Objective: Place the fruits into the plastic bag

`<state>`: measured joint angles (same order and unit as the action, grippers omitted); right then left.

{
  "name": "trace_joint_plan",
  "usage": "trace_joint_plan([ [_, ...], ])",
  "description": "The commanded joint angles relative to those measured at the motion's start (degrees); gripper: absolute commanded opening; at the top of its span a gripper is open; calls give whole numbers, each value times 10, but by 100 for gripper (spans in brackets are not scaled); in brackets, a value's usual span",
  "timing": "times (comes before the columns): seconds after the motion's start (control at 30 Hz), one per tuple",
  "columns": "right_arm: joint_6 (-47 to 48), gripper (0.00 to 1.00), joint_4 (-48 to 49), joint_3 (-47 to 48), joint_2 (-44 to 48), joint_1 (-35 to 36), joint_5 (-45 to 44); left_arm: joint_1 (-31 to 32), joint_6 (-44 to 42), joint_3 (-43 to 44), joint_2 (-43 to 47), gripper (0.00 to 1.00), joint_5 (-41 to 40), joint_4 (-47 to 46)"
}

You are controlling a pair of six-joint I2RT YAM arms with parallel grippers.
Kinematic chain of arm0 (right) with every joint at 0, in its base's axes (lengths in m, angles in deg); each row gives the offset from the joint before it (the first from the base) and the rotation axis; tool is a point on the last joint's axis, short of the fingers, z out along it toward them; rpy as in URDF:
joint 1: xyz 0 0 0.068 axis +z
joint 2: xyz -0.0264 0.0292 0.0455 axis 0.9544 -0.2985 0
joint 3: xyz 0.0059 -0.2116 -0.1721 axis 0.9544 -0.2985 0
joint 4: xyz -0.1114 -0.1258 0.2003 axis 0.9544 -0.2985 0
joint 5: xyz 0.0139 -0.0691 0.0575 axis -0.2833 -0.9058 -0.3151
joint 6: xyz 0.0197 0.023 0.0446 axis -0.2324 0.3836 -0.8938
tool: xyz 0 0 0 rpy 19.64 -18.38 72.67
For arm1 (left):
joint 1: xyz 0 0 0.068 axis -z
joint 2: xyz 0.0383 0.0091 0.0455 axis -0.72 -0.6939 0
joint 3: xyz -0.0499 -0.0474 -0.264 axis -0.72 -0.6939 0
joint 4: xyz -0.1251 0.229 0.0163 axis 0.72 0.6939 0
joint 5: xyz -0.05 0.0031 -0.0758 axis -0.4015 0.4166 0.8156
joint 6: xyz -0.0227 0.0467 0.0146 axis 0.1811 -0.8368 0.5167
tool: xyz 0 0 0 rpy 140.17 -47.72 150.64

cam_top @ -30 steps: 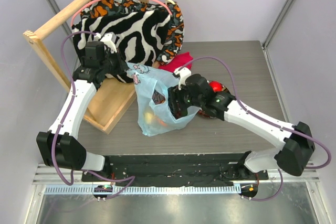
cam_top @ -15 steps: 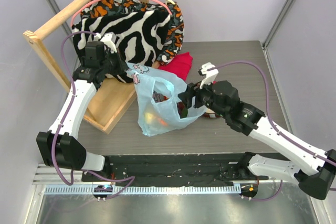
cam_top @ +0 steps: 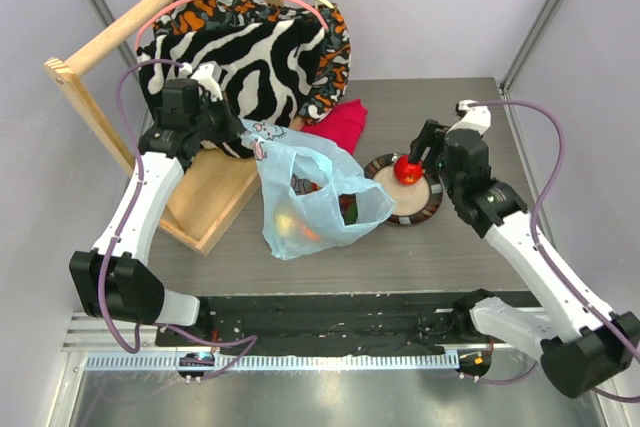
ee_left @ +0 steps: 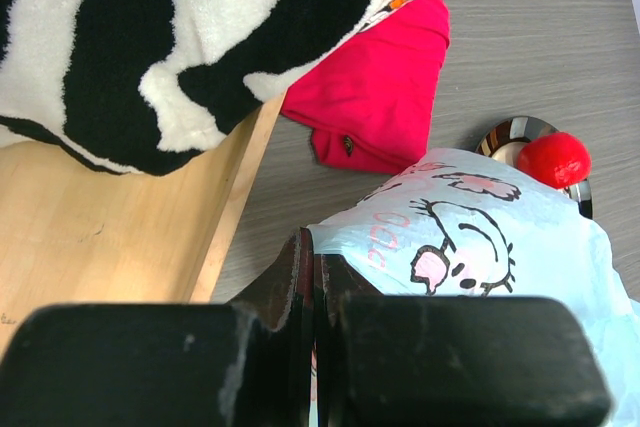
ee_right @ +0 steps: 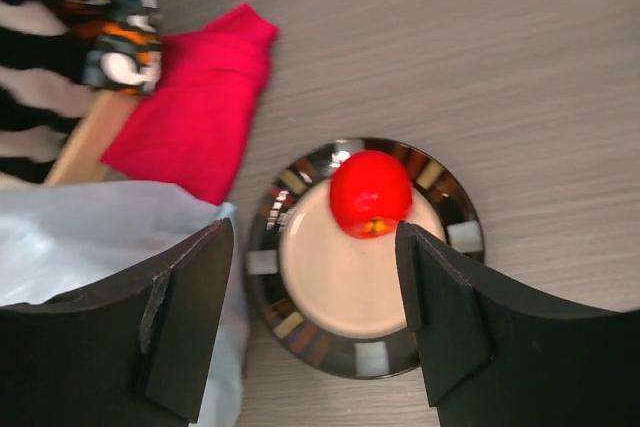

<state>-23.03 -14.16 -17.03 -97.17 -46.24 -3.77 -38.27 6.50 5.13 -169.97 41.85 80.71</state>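
While the left gripper (ee_left: 315, 272) pinched the upper edge of the thin light-blue translucent plastic bag (cam_top: 318, 199) — its 2 dark fingers pressed flat together with only film between them — the right gripper (ee_right: 312, 237) hung over the dark round plate (ee_right: 456, 238), jaws spread wide and nothing in them. The small red toy apple (ee_right: 370, 192) sat on the plate's pale centre, toward the far rim. In the right wrist view it was framed between the 2 open fingers but apart from both.

From above, the bag stood on the grey table (cam_top: 420, 97) between the plate and the slanting wooden board (cam_top: 205, 202). Its right side met the plate's rim, though I could not tell whether it touched or merely overlapped in view. Only that overhead view showed the contents: a yellow fruit (cam_top: 285, 219) and an orange fruit (cam_top: 307, 235) showed through the film low down, and darker shapes nearer the mouth were too blurred to name. The left wrist view gave instead the cartoon print and pink marks on the bag, with the apple peeking over its far fold. The folded red cloth (cam_top: 340, 119) lay behind the bag, beside the zebra-striped fabric (cam_top: 250, 57) draped on the wooden rack (cam_top: 120, 27).
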Motion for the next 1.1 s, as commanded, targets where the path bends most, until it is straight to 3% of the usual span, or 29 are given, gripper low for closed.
trace_joint_plan([
  [0.0, -1, 73, -24, 11, -65, -70, 99, -3, -7, 21, 11, 1, 0, -14],
  [0.17, 32, 73, -22, 31, -171, -107, 127, -4, -11, 20, 11, 1, -6, -14],
  [0.6, 80, 76, 54, 67, -315, -128, 152, -3, -12, 25, 6, 1, -3, -7],
  [1.07, 97, 74, 58, 89, -399, -132, 138, -4, -11, 31, 0, 1, 5, -1],
])
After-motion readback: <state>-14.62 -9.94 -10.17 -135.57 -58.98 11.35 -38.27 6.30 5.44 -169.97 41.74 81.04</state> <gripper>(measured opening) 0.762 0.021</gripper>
